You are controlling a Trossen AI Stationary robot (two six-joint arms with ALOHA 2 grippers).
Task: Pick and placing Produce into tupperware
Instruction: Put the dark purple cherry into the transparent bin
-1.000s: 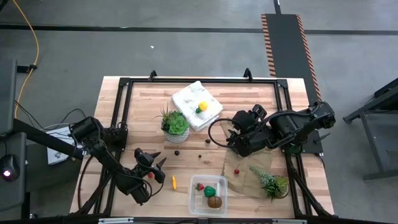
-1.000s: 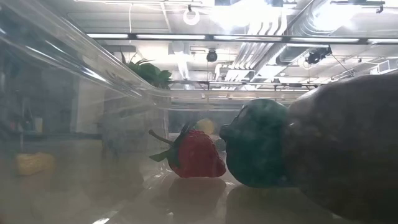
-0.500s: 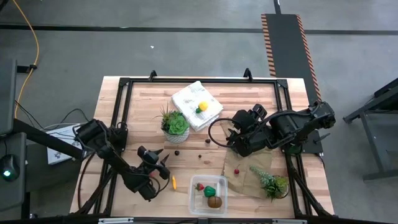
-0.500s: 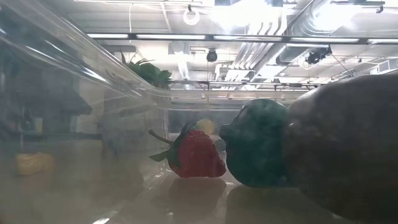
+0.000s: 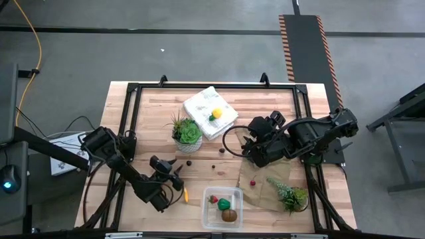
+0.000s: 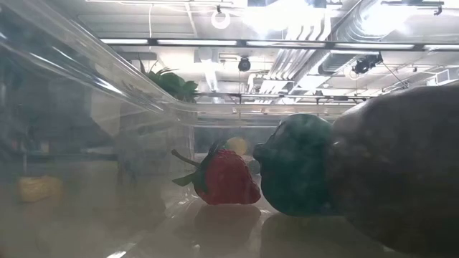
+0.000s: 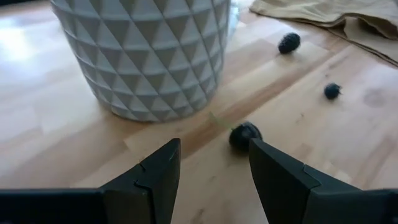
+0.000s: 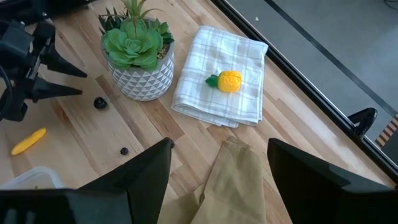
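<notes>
My left gripper (image 5: 177, 174) (image 7: 214, 146) is open low over the table, at the near left. A dark berry (image 7: 244, 135) (image 5: 189, 162) lies on the wood just ahead of its fingertips, untouched, beside the white succulent pot (image 7: 146, 56). The orange stick (image 5: 186, 194) lies left of the clear tupperware (image 5: 222, 207), which holds a red strawberry (image 6: 226, 179), a green piece (image 6: 297, 165) and a brown kiwi ball (image 6: 394, 172). A yellow toy pineapple rests on the folded cloth (image 8: 221, 74). My right gripper (image 5: 248, 151) (image 8: 217, 146) hangs open, raised at the right.
Two more dark berries (image 7: 288, 42) (image 7: 332, 91) lie on the wood toward the brown paper bag (image 5: 262, 179). A red berry (image 5: 253, 182) and a second succulent (image 5: 290, 194) sit on that bag. A black frame (image 5: 129, 119) rims the table.
My left gripper has gone toward the table's right and a little down, closing on the dark berry beside the succulent pot, and stays open. No produce has moved.
</notes>
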